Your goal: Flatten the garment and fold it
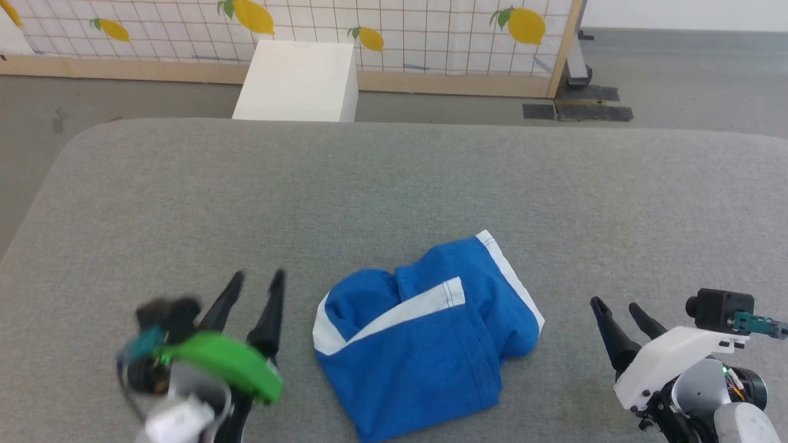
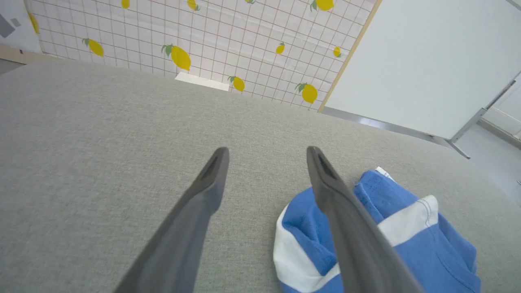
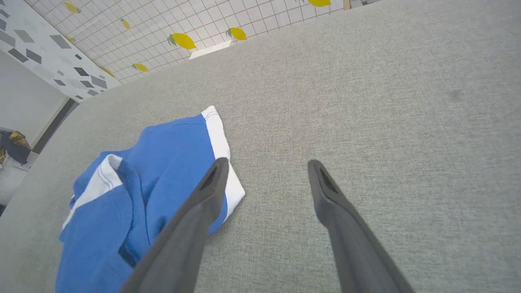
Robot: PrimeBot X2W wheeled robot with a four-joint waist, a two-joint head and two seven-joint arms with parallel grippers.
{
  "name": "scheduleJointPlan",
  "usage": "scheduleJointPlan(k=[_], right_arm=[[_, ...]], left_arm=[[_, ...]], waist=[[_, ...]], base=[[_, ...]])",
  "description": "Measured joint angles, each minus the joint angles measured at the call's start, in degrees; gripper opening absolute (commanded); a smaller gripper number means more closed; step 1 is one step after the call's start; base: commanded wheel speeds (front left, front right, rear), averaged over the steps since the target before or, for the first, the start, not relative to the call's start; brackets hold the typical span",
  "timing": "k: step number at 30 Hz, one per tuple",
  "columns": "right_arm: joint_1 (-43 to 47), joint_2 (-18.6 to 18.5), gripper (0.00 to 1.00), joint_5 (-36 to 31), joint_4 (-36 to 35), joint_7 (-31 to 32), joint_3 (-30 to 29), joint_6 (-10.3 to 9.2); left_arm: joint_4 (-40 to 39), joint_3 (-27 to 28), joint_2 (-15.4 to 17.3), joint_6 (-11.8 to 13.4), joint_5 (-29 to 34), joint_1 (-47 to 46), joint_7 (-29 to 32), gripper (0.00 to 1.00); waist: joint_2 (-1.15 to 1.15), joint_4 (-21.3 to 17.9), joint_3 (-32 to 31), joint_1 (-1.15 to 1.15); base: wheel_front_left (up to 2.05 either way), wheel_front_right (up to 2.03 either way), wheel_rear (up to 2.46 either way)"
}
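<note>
Garment (image 1: 425, 335) crumpled, no readable writing

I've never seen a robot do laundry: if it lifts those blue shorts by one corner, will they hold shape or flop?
Probably flop: the garment lies in soft, crumpled folds, so it would likely drape. It looks thin, so probably light. Pushed across the grey surface, it would likely bunch, not slide.

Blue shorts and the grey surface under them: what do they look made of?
The shorts: soft knit fabric, matte, likely cotton or jersey; it slumps in rounded folds, with stitched seams. The surface: grey woven cloth, matte; fine weave shows in the wrist views; padding underneath cannot be told.
</note>
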Motion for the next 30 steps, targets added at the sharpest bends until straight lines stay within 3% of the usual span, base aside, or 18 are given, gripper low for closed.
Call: scheduleJointPlan(k=[7, 11, 14, 16, 19, 23, 27, 30], right_arm=[[-0.13, 0.01, 1.0, 0.0, -0.87, -0.04, 0.51, 0.0], [-0.32, 0.04, 1.0, 0.32, -0.75, -0.58, 0.73, 0.0], [-0.31, 0.04, 1.0, 0.32, -0.42, -1.2, 0.26, 0.0], [-0.31, 0.02, 1.0, 0.33, -0.26, -1.6, -0.03, 0.0], [-0.3, 0.04, 1.0, 0.33, 0.21, -2.19, -0.53, 0.0], [-0.3, 0.0, 1.0, 0.62, 1.26, -2.49, -0.33, 0.0], [-0.3, 0.04, 1.0, 1.52, 2.69, -2.75, 0.68, 0.0], [-0.33, 0.03, 1.0, 1.98, 3.65, -3.13, 1.67, 0.01]], left_arm=[[7.11, -7.95, 5.11, 0.79, -6.24, -12.2, 34.14, 1.0], [10.02, -10.88, 5.93, 0.75, -8.93, -13.56, 45.19, 1.0], [10.57, -12.47, 6.36, 0.65, -9.44, -13.55, 46.58, 1.0], [10.47, -13.27, 6.87, 0.4, -9.5, -13.55, 47.1, 0.0], [10.18, -13.05, 7.31, 0.25, -9.88, -13.53, 44.96, 0.0], [9.01, -8.73, 6.05, 0.69, -11.71, -13.63, 37.34, 0.0], [4.46, -0.93, 6.1, 3.32, -14.24, -14.23, 29.31, 0.0], [1.46, 3.1, 6.95, 6.41, -15.22, -12.56, 26.53, 0.0]], waist=[[0.0, -1.61, 1.89, 0.0], [0.0, -3.37, 3.82, 0.0], [0.0, -4.25, 4.9, 0.0], [0.0, -4.65, 5.47, 0.0], [0.0, -4.77, 5.91, 0.0], [0.0, -3.94, 5.52, 0.0], [0.0, -2.66, 4.21, 0.0], [0.0, -1.72, 3.27, 0.0]], base=[[0.0, 0.0, 0.0], [0.0, 0.0, 0.0], [0.0, 0.0, 0.0], [0.0, 0.0, 0.0], [0.0, 0.0, 0.0], [0.0, 0.0, 0.0], [0.0, 0.0, 0.0], [0.0, 0.0, 0.0]])
